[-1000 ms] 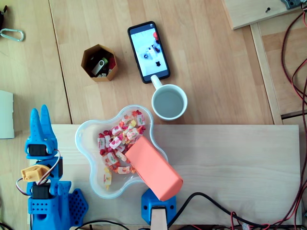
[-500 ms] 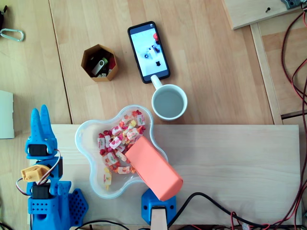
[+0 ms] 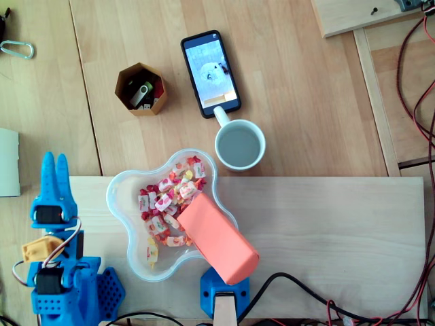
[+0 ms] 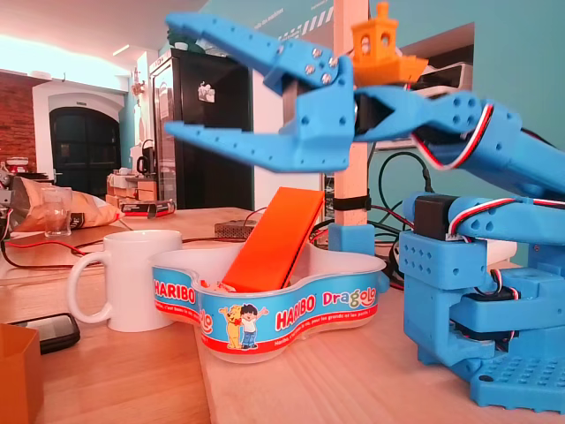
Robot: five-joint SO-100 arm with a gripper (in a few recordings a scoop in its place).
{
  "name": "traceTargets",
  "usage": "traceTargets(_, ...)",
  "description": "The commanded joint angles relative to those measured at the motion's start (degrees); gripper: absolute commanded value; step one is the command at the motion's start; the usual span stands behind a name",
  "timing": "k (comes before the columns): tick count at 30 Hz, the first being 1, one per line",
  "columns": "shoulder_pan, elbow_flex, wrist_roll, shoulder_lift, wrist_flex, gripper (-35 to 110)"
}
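In the overhead view a board (image 3: 326, 224) lies on the counter (image 3: 292, 102) along its near edge. The bowl (image 3: 117, 216) sits at the board's left end, reaching past the board's far edge, with sweets (image 3: 163, 202) in it. A flat block (image 3: 219, 239) leans over the bowl's right rim, its lower end on the sweets. The gripper (image 3: 55, 163) stands left of the bowl, apart from it. A mug (image 3: 239, 147) stands just behind the board, right of the bowl's far lobe. A phone (image 3: 211, 73) lies behind the mug, at its handle. A six-sided pot (image 3: 140, 89) stands left of the phone. A carabiner (image 3: 17, 49) lies near the counter's far left corner.
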Motion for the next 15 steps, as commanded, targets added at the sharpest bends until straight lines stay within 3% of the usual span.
traceTargets(1,1.5,-6.4,0.5,1.8,4.7,35)
traceTargets(6,3.4,-9.8,4.3,0.3,7.8,35)
traceTargets(15,22.0,-14.0,23.3,-15.1,10.6,35)
